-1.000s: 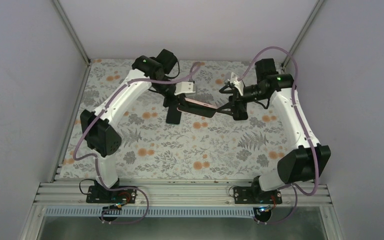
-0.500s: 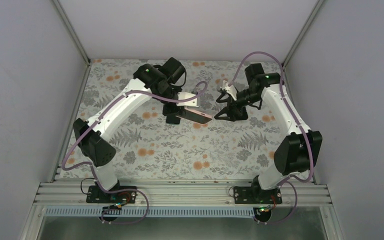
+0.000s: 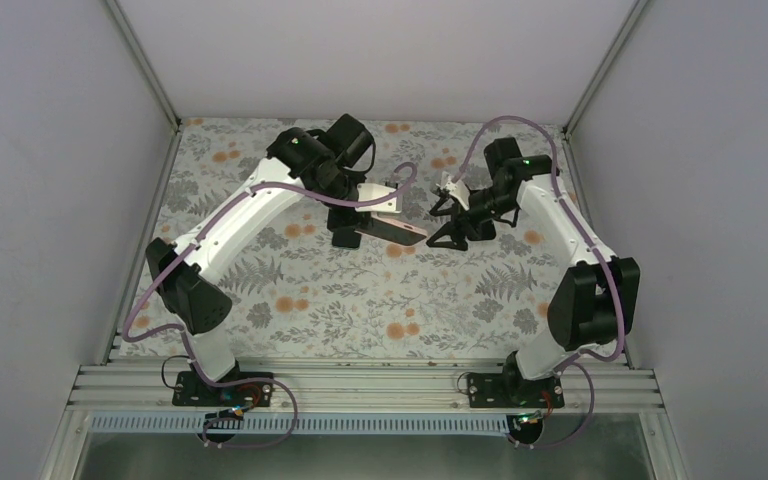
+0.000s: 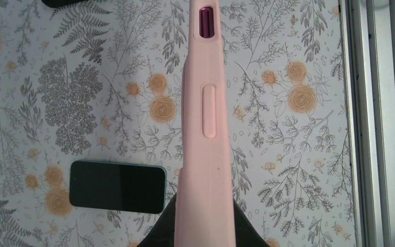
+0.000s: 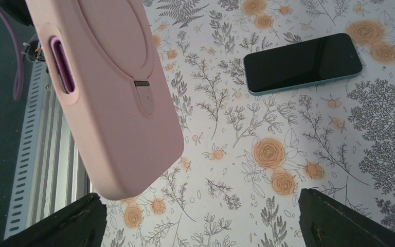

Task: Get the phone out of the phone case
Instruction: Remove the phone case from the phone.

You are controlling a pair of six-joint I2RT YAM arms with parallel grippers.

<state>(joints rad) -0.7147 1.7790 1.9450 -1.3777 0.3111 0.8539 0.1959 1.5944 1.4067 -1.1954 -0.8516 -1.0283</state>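
Observation:
My left gripper [image 3: 365, 224] is shut on the pink phone case [image 4: 206, 123] and holds it edge-up above the table, its dark fingers [image 4: 244, 230] pressed on both sides. A purple lining shows through the case's slot [image 5: 64, 64]. The phone [image 4: 117, 186], black-screened with a teal rim, lies flat on the floral cloth, apart from the case; it also shows in the right wrist view [image 5: 303, 63]. My right gripper [image 5: 200, 221] stands open just past the case's [image 3: 405, 235] free end [image 5: 118, 180], with nothing between its fingers.
A floral cloth [image 3: 360, 310] covers the table. Grey walls close in the back and both sides. An aluminium rail [image 3: 360, 385] runs along the near edge by the arm bases. The metal rail also shows at the side of the left wrist view [image 4: 375, 103].
My right gripper has moved lower, just past the case's end, and narrowed slightly. The left arm has swung the case a little, still gripping it.

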